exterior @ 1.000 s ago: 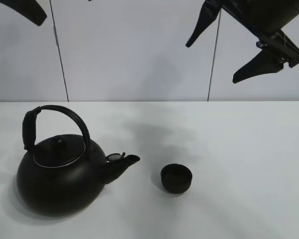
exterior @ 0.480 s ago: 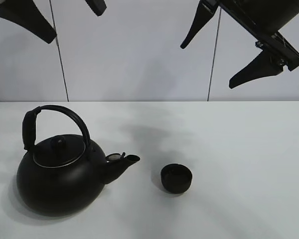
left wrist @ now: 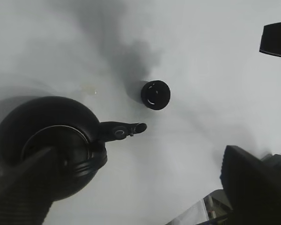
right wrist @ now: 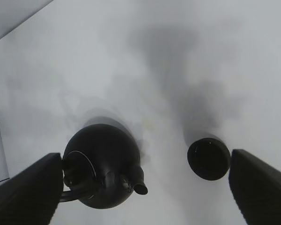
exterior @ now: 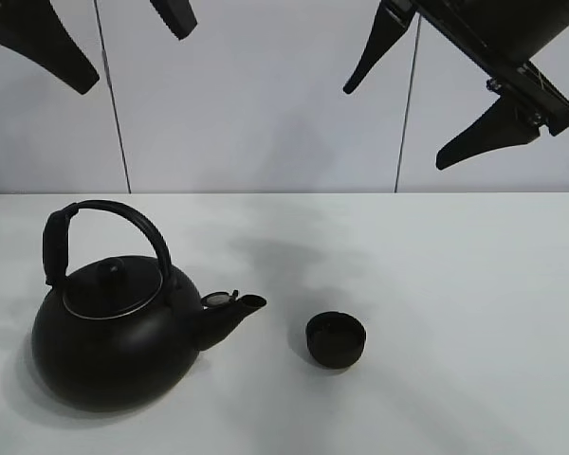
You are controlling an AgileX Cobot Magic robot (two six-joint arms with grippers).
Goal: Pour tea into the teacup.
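A big round black kettle (exterior: 114, 332) with an arched handle stands at the left of the white table (exterior: 474, 265), its spout pointing right at the teacup (exterior: 336, 339), a tiny black bowl a short gap away. My left gripper (exterior: 109, 28) hangs open high above the kettle. My right gripper (exterior: 431, 90) hangs open high above and to the right of the teacup. In the left wrist view, the kettle (left wrist: 47, 140) and teacup (left wrist: 155, 94) lie far below the open left gripper (left wrist: 140, 154). In the right wrist view, the kettle (right wrist: 103, 168) and teacup (right wrist: 209, 158) show between the wide fingers of the right gripper (right wrist: 145, 157).
A pale panelled wall with dark vertical seams (exterior: 112, 95) rises behind the table's far edge. Soft arm shadows fall on the tabletop behind the cup. A dark blurred shape (left wrist: 276, 40) shows at the edge of the left wrist view.
The left gripper's fingers have come further into view at the top left. The right gripper has shifted slightly left and down. Kettle and teacup have not moved.
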